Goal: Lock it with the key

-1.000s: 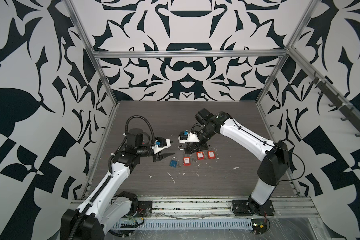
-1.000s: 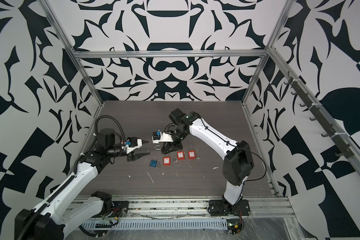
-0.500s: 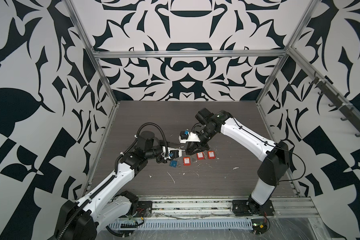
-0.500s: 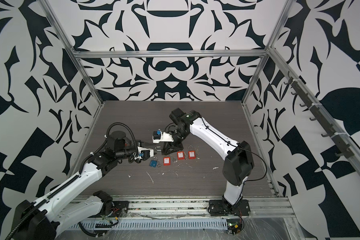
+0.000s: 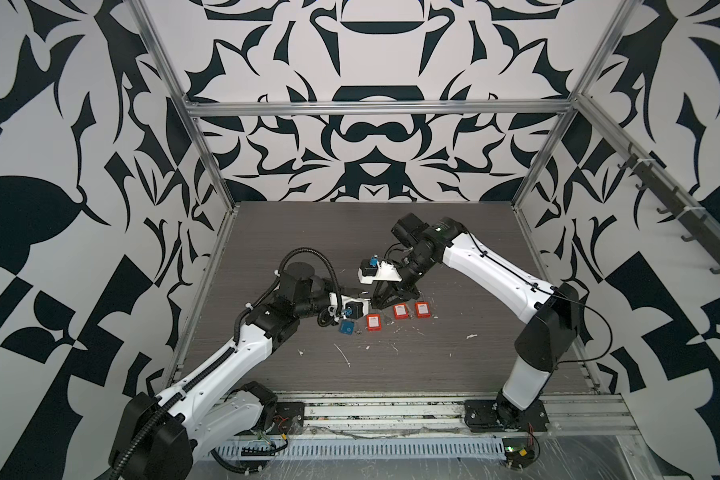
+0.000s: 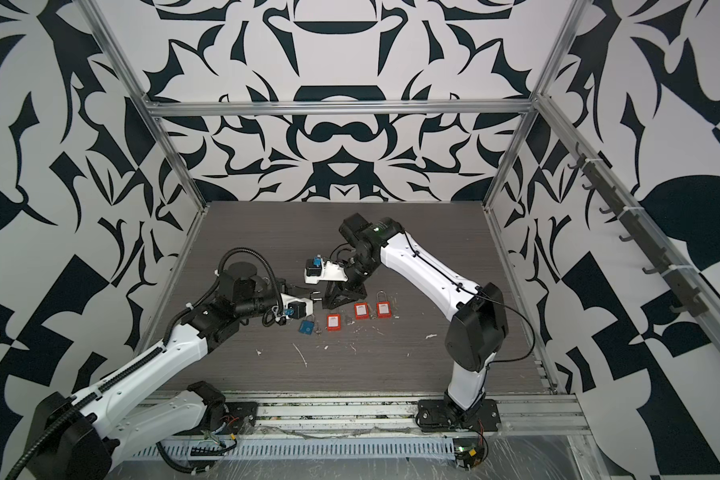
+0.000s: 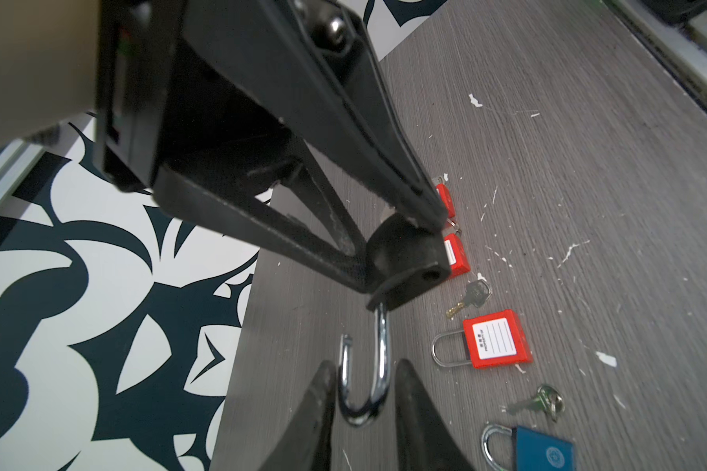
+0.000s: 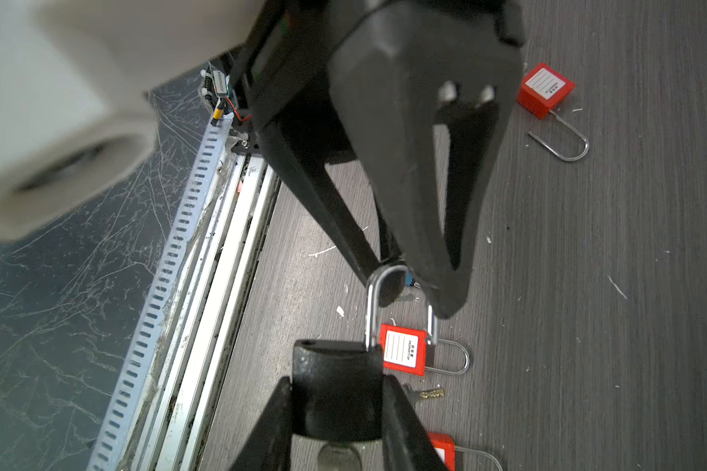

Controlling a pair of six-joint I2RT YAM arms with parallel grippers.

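Note:
A black padlock [image 8: 337, 391] hangs above the table with my right gripper [image 8: 337, 381] shut on its body. The key [image 8: 339, 458] sticks out of the body's underside, its head showing between my right fingers. The steel shackle [image 7: 380, 359] stands open, one leg in the body [image 7: 405, 261] and the other end free. My left gripper [image 7: 364, 367] is closing on the shackle's bend, a finger on each side. In both top views the two grippers meet mid-table, left gripper [image 5: 363, 295] and right gripper [image 6: 341, 295].
Three red padlocks [image 5: 373, 323] [image 5: 399, 311] [image 5: 421, 309] lie in a row just in front of the grippers. A blue padlock [image 5: 345, 328] lies beside them. Loose keys [image 7: 472, 297] [image 7: 539, 401] lie between the locks. White scraps dot the table [image 5: 433, 374].
My left arm has moved slightly right toward the held padlock, and its jaws have narrowed around the shackle. The right arm has stayed still.

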